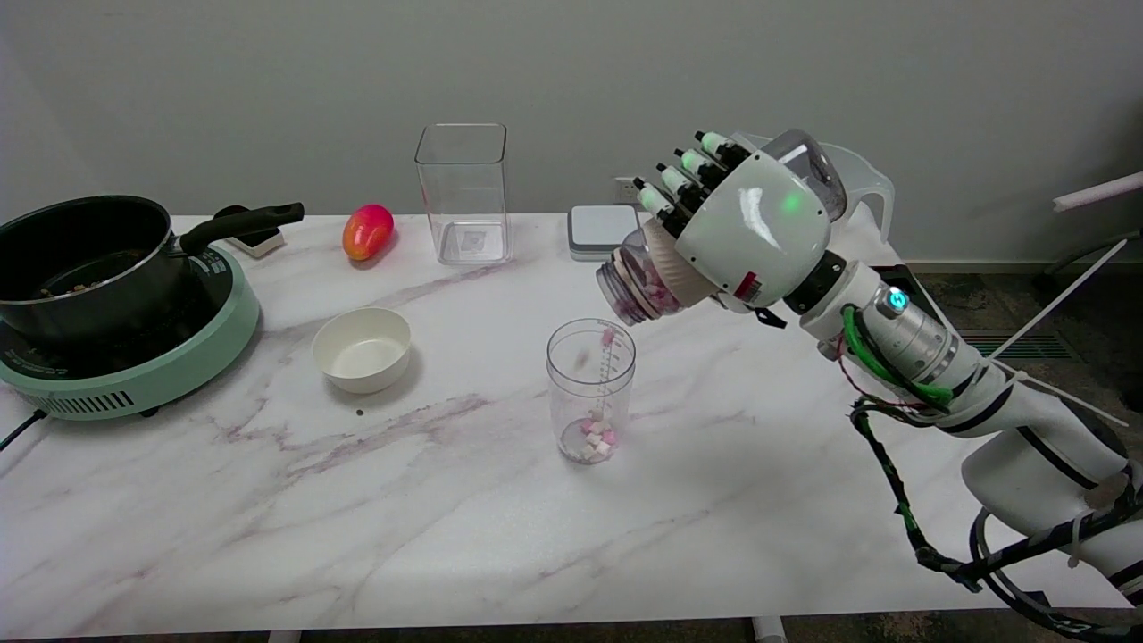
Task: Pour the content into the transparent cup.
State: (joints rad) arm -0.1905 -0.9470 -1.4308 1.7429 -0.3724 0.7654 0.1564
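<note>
Clear plastic is what the cup (590,390) is made of, and it stands upright on the marble table (446,518), near the middle. A few pink and white bits (596,436) lie at its bottom, and one pink bit (608,337) is near its rim, on its way in.

The right hand (755,228) is wrapped around a small jar (645,281) and holds it tight. The jar is tipped over, almost on its side. Its long way runs from upper right down to lower left, and its open mouth points down and left.

The cup is below the hand and to its left. The jar's mouth sits just above the cup's right rim, not over the middle. That is the thing that matters most. I think the pour is partly done, since more pink and white bits show inside the jar. The jar likely needs to tip a little more, with its mouth kept over the cup. If the mouth drifts right, bits could miss and land on the table.

A white bowl (362,349) sits to the cup's left, well apart.
</note>
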